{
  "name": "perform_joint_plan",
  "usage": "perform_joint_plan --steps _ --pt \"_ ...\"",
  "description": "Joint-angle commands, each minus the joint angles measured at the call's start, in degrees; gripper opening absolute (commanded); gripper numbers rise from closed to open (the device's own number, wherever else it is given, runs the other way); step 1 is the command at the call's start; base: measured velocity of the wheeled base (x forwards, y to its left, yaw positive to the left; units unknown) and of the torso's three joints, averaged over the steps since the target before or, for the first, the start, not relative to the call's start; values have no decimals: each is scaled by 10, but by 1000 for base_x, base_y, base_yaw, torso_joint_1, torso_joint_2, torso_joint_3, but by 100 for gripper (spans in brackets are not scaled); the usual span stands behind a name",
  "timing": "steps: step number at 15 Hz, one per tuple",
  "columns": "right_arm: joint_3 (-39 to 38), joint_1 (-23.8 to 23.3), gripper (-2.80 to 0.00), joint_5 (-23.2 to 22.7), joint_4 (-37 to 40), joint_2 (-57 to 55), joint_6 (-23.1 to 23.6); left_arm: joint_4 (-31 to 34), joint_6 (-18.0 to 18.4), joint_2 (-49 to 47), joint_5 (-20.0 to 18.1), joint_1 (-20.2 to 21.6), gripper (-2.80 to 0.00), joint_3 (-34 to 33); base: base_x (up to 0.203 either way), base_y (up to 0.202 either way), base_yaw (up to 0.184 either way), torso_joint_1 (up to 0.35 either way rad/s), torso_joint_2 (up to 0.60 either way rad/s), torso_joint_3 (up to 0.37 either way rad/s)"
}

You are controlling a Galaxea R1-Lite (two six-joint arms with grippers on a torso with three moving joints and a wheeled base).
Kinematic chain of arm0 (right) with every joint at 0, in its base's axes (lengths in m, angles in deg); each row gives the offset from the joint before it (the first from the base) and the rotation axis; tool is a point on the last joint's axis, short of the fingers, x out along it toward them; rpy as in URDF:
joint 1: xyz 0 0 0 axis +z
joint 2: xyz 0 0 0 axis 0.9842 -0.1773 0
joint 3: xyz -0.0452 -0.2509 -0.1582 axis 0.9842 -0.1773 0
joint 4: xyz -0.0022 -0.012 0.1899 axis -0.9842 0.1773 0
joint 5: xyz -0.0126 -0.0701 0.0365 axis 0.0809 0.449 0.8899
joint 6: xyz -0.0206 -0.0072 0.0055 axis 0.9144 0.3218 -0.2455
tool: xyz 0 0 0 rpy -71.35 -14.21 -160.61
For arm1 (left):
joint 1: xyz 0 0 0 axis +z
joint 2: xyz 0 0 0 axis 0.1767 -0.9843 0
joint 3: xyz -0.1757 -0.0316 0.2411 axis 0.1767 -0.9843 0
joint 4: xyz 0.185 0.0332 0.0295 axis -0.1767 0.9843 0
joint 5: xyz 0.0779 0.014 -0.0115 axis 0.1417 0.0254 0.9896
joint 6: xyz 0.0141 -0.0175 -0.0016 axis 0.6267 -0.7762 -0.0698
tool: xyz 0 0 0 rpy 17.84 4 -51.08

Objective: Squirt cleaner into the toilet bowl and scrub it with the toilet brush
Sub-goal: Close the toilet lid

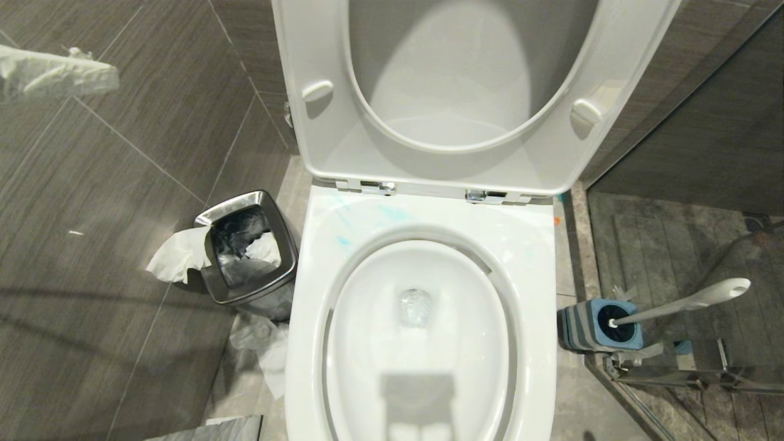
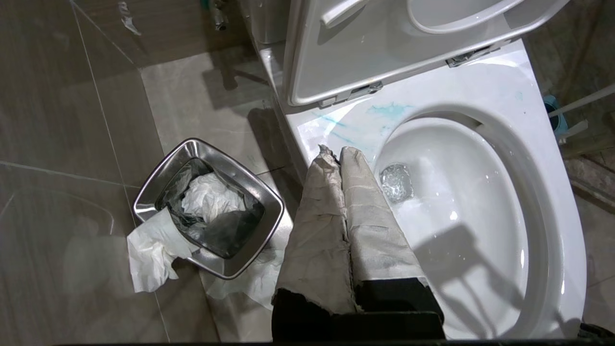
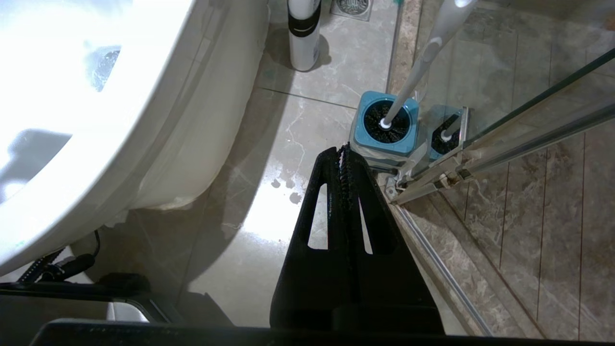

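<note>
We see the slim white toilet brush (image 3: 423,57) with its black bristle head standing in its blue holder cup (image 3: 383,126) just ahead of our right gripper (image 3: 345,151), handle leaning away; both grippers are closed and empty, the left gripper (image 2: 340,150) being well to the left of the glossy white toilet bowl (image 2: 543,202).

One glossy white ceramic toilet bowl (image 1: 539,257), one white-handled black-bristled toilet brush (image 1: 686,303), one blue-and-grey square holder cup (image 1: 579,324), one square steel waste bin (image 1: 278,236), two hinges

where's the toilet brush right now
In the head view the toilet brush stands in its blue-and-grey holder cup on the floor to the right of the toilet bowl, beside the glass shower door, handle leaning away from the bowl.
</note>
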Motion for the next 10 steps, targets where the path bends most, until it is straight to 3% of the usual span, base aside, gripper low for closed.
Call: perform_joint_plan --steps 1,3,5,10 --pt "0 0 -280 0 0 0 0 2 15 41 -78 71 -280 -21 0 0 0 0 0 0" --pt "0 1 -280 0 0 0 0 2 30 87 -155 129 -280 -49 0 0 0 0 0 0" --pt "0 0 -280 0 0 0 0 1 32 141 -205 185 -280 -79 0 0 0 0 0 0" --pt "0 0 -280 0 0 0 0 1 24 304 -257 276 -280 -172 0 0 0 0 0 0"
